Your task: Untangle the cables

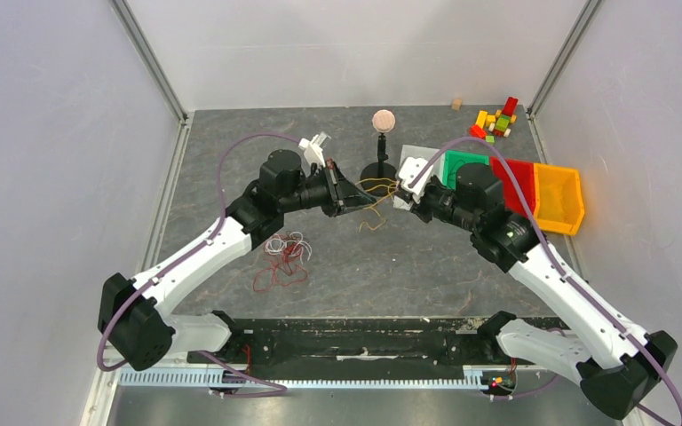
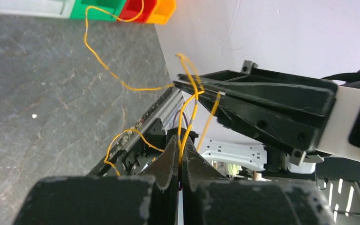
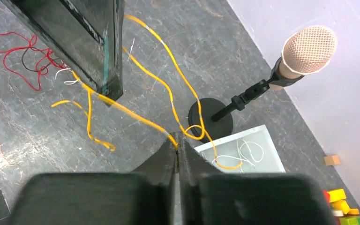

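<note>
A thin orange wire [image 1: 375, 188] hangs between my two grippers above the middle of the table, with loose loops drooping below. My left gripper [image 1: 352, 200] is shut on it; the left wrist view shows the wire [image 2: 140, 89] pinched between the fingertips [image 2: 180, 140]. My right gripper [image 1: 406, 197] is shut on the same wire [image 3: 173, 101], pinched at its tips [image 3: 177, 140]. The two grippers sit close together, tip to tip. A tangle of red, white and dark wires [image 1: 284, 257] lies on the table near the left arm and also shows in the right wrist view [image 3: 18, 56].
A microphone on a black stand [image 1: 383, 120] stands just behind the grippers. A white tray [image 1: 422, 151] holding a white wire [image 3: 251, 152] lies under the right gripper. Green [image 1: 462, 164], red [image 1: 511, 177] and orange [image 1: 558, 197] bins sit at the right; coloured blocks [image 1: 495, 120] lie far right.
</note>
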You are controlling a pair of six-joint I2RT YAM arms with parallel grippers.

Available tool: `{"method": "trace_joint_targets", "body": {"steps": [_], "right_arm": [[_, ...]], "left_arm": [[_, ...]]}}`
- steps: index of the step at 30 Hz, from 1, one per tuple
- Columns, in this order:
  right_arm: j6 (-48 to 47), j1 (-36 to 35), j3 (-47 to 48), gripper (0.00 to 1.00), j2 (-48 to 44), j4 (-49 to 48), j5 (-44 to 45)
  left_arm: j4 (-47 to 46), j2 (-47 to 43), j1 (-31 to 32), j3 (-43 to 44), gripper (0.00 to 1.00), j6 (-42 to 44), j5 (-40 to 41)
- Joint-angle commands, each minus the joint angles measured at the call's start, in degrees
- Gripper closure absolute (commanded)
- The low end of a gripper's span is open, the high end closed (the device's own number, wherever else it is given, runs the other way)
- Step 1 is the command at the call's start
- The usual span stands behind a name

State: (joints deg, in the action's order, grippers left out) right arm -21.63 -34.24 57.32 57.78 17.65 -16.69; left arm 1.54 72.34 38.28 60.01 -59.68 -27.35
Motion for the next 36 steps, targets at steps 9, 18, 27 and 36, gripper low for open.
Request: {"method": "trace_joint_targets", "body": {"steps": [9,18,27,36], "right_arm": [[-3.1,0.0,3.6,0.02,-3.6,8.6,-9.1],[2.2,-0.1,7.5,0.02,1.5,4.8,-16.5],[-1.7,-0.2,7.3,0.48,5.5,5.3,-11.6],[2.0,-0.1,5.5,1.0,1.8,3.6,-10.3]], "left_arm": [[-4.1,0.7,-0.6,1.0,0.98,-3.5,-6.6],[-3.4,1.2,-0.4,1.4,0.98,-2.2,-8.3],[-4.4,0.0,-0.2,1.2,0.98,-3.6,-10.5],[-5.5,-0.6,-0.2,-0.2,0.98,-3.4,-12.2]]}}
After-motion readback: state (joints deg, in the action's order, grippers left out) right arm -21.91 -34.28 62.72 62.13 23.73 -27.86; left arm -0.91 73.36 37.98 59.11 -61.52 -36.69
